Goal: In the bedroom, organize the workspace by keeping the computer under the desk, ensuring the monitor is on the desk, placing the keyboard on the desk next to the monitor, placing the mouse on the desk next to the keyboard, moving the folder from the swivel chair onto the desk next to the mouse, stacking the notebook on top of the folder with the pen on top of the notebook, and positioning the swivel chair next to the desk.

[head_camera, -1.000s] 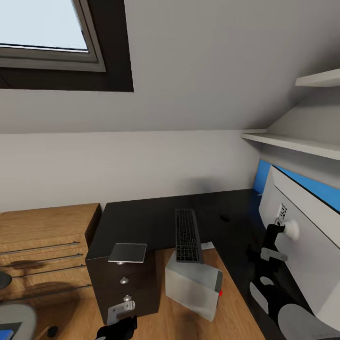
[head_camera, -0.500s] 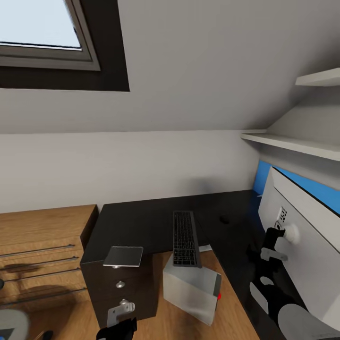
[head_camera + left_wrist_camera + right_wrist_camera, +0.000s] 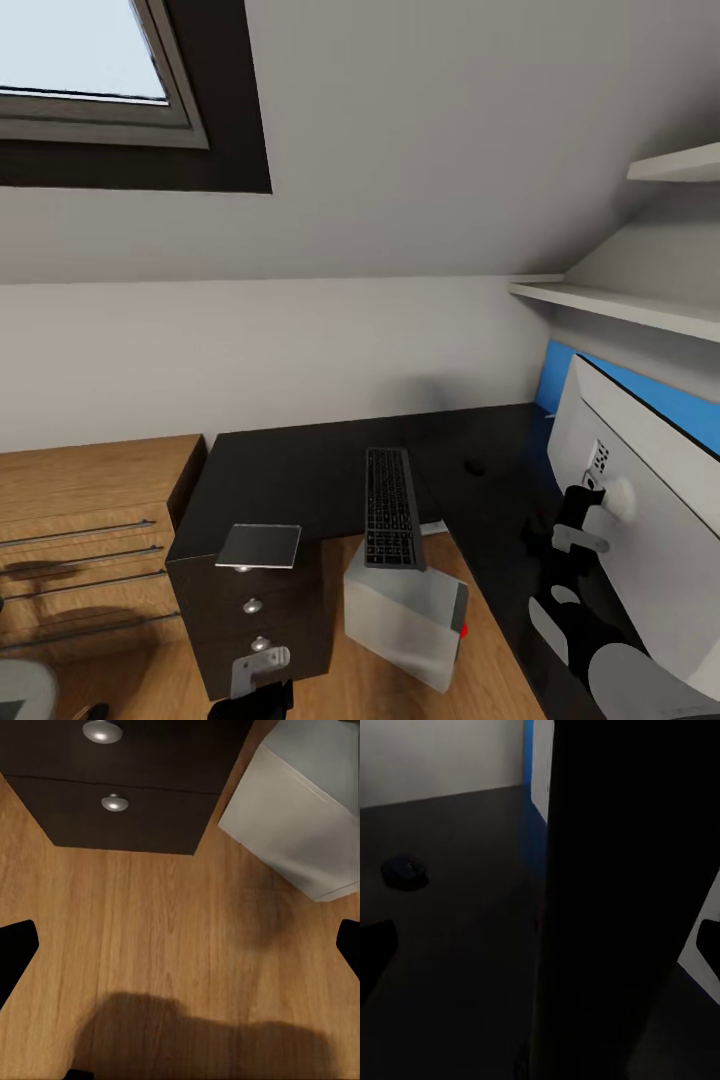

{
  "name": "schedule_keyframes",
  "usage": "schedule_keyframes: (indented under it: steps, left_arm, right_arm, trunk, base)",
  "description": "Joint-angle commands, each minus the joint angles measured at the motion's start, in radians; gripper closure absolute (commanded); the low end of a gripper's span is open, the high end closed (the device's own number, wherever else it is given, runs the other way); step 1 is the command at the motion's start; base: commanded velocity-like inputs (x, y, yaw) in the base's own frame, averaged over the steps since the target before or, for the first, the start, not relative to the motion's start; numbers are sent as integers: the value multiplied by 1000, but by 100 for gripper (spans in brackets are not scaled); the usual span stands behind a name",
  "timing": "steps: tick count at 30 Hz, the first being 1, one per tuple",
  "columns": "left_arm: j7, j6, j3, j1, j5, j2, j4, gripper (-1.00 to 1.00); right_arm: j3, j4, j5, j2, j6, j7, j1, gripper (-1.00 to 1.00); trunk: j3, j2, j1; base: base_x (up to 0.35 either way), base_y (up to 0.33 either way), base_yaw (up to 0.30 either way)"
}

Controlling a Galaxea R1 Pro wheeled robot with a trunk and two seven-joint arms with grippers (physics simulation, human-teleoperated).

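Observation:
The black desk (image 3: 300,465) carries the keyboard (image 3: 392,505), whose near end overhangs the edge above the tilted pale computer (image 3: 405,615) (image 3: 300,817) on the floor. The small mouse (image 3: 475,466) (image 3: 405,872) lies further right. The grey notebook (image 3: 259,546) rests on the drawer unit (image 3: 255,610) (image 3: 112,795). On the desk's right wing stands the monitor (image 3: 650,520), pale back towards me, with my right gripper (image 3: 575,515) (image 3: 540,945) open at its dark edge. My left gripper (image 3: 180,952) hangs open over the wood floor. A sliver of the swivel chair (image 3: 15,690) shows. The folder and pen are out of view.
A low light-wood cabinet (image 3: 80,520) stands left of the desk. White shelves (image 3: 620,305) jut from the right wall above a blue wall panel (image 3: 680,400). A sloped ceiling with a skylight (image 3: 80,60) hangs overhead. Wood floor (image 3: 150,930) lies before the drawers.
The camera has shifted, so the chair and cabinet slide towards the left edge and the left arm sinks lower in the picture. The things on the desk have not moved.

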Motion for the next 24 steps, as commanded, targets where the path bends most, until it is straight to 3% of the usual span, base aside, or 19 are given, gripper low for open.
schedule_keyframes:
  steps: [1, 17, 24]
  left_arm:
    - [9, 2, -6, -1, 7, 1, 0, -100]
    - [9, 2, -14, -1, 7, 1, 16, -100]
    - [9, 2, -14, -2, 7, 1, 16, -100]
  right_arm:
    - [9, 0, -9, -1, -3, -4, -1, -100]
    - [9, -2, -9, -2, -3, -4, -1, -100]
    - [8, -3, -9, -13, -3, -6, -1, -100]
  trunk:
    - [-2, -1, 0]
    - [-2, -1, 0]
    - [-2, -1, 0]
  base:
    - [167, -66, 0]
    - [12, -5, 0]
    - [0, 0, 0]
